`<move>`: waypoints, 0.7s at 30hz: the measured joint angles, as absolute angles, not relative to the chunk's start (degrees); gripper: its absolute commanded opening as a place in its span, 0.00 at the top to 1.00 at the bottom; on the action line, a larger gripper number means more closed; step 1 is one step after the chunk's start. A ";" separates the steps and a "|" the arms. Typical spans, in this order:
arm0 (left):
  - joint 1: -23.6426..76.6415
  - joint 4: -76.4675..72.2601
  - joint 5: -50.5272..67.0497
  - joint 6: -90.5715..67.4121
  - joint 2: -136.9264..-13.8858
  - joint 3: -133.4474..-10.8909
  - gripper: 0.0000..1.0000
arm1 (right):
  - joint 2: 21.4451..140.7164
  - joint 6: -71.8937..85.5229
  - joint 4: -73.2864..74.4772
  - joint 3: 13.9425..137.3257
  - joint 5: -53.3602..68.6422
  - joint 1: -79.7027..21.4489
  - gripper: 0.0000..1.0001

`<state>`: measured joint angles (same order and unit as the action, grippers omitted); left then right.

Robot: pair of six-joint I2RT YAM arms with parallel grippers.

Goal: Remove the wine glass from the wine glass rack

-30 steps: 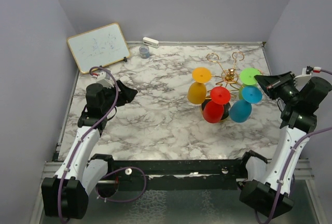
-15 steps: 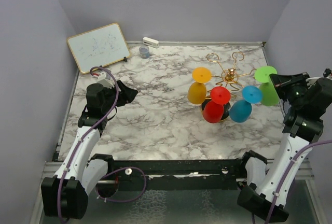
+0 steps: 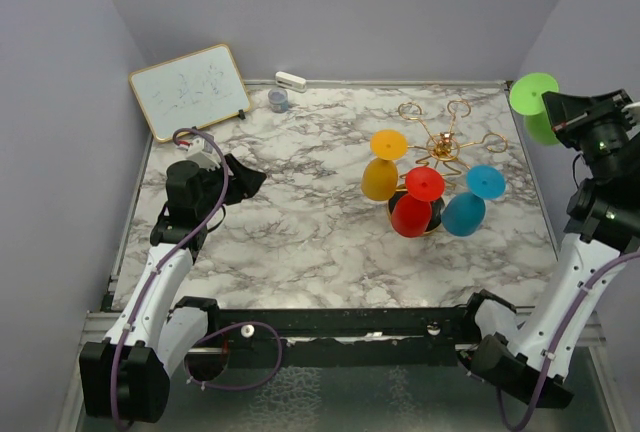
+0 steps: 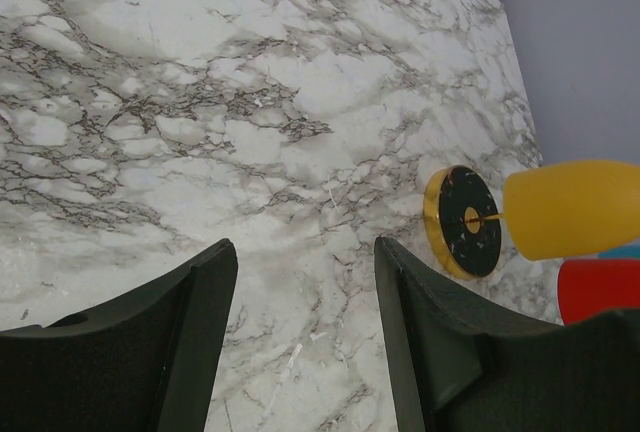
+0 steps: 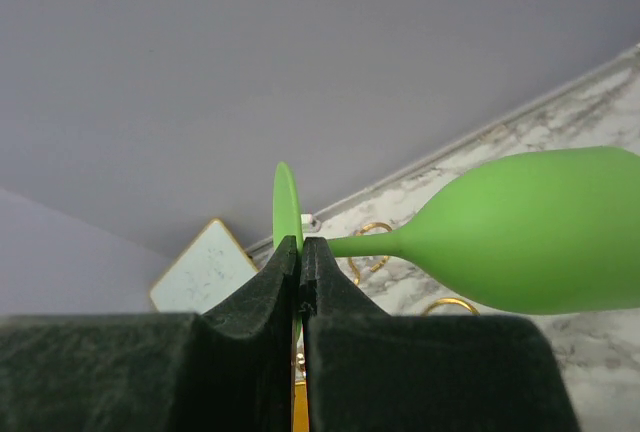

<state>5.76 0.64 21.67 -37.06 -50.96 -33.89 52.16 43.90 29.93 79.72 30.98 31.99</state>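
The green wine glass runs off the right wrist view's right edge — the fingers hide part of its foot. On the whiteboard at the table's far left corner, the marks are too small to read.

Open tabletop left of rack

The top camera looks steeply down from behind the arm bases over the whole counter; wrist cameras sit close behind the left end effector, facing down-forward, and the right end effector, facing roughly level; all three share the wine glass rack.
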 measured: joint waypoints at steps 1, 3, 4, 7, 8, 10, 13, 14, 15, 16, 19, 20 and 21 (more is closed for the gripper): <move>5.76 0.56 21.69 -37.15 -50.94 -33.87 0.41 | 52.88 44.01 28.67 80.36 32.29 31.99 0.99; 5.76 0.47 21.69 -37.23 -50.94 -33.85 0.41 | 54.98 44.88 25.04 81.87 36.29 31.99 0.99; 5.76 0.47 21.69 -37.30 -50.94 -33.82 0.41 | 56.07 45.39 23.03 82.72 38.52 31.99 0.99; 5.76 0.47 21.74 -37.41 -50.85 -33.80 0.41 | 60.42 47.11 18.06 86.63 44.56 31.46 0.99; 5.76 0.47 21.71 -37.41 -50.78 -33.76 0.41 | 61.71 47.57 16.91 87.99 45.91 31.03 0.99; 5.76 0.51 21.71 -37.39 -50.50 -33.63 0.41 | 63.96 48.27 14.70 90.41 48.23 29.98 0.99; 5.76 0.54 21.67 -37.32 -49.89 -33.63 0.40 | 66.94 48.84 12.40 93.49 50.63 26.92 0.99; 5.76 0.54 21.67 -37.17 -49.65 -33.63 0.40 | 67.68 48.99 11.92 94.35 50.98 25.91 0.99; 5.76 0.54 21.67 -37.12 -49.43 -33.63 0.40 | 68.82 48.97 11.66 95.61 51.13 23.90 0.99; 5.76 0.58 21.65 -36.95 -49.19 -33.63 0.40 | 69.67 48.95 11.27 96.55 51.24 22.33 0.99; 5.76 0.73 21.61 -36.60 -48.40 -33.63 0.39 | 72.47 48.12 10.63 99.07 51.37 15.59 0.99; 5.76 0.89 21.52 -36.47 -48.05 -33.63 0.38 | 73.56 47.31 10.76 99.85 51.07 12.25 0.99; 5.76 1.10 21.34 -36.32 -47.57 -33.63 0.37 | 74.35 46.68 10.87 100.40 50.89 10.02 0.99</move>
<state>5.76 1.10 21.34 -36.32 -47.57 -33.63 74.35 46.68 10.87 100.40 50.89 10.02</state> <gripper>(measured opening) 0.609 0.019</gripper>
